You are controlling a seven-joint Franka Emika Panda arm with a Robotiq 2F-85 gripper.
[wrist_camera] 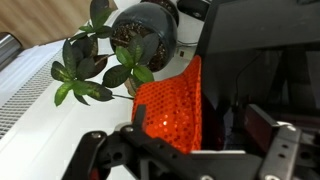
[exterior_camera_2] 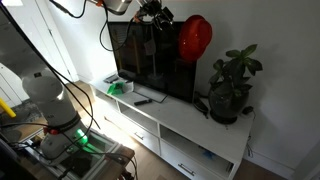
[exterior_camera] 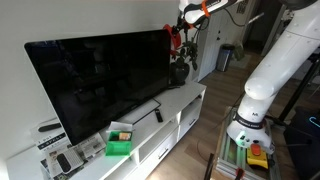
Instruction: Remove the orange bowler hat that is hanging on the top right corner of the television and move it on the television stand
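Observation:
The orange bowler hat (exterior_camera_2: 194, 38) hangs on the top right corner of the black television (exterior_camera_2: 148, 62). It also shows in an exterior view (exterior_camera: 175, 38), where it is small against the television (exterior_camera: 100, 80). My gripper (exterior_camera: 185, 20) is right above that corner and shows beside the hat in an exterior view (exterior_camera_2: 155, 14). In the wrist view the gripper (wrist_camera: 185, 140) is open, with the sequined hat (wrist_camera: 170, 105) between its spread fingers; I cannot tell if they touch it. The white television stand (exterior_camera: 175, 108) lies below and shows in both exterior views (exterior_camera_2: 185, 125).
A potted plant (exterior_camera_2: 230, 88) stands on the stand just below the hat; it also shows in the wrist view (wrist_camera: 140, 40) and in an exterior view (exterior_camera: 180, 72). A green box (exterior_camera: 120, 146) and a dark remote (exterior_camera_2: 143, 99) lie on the stand.

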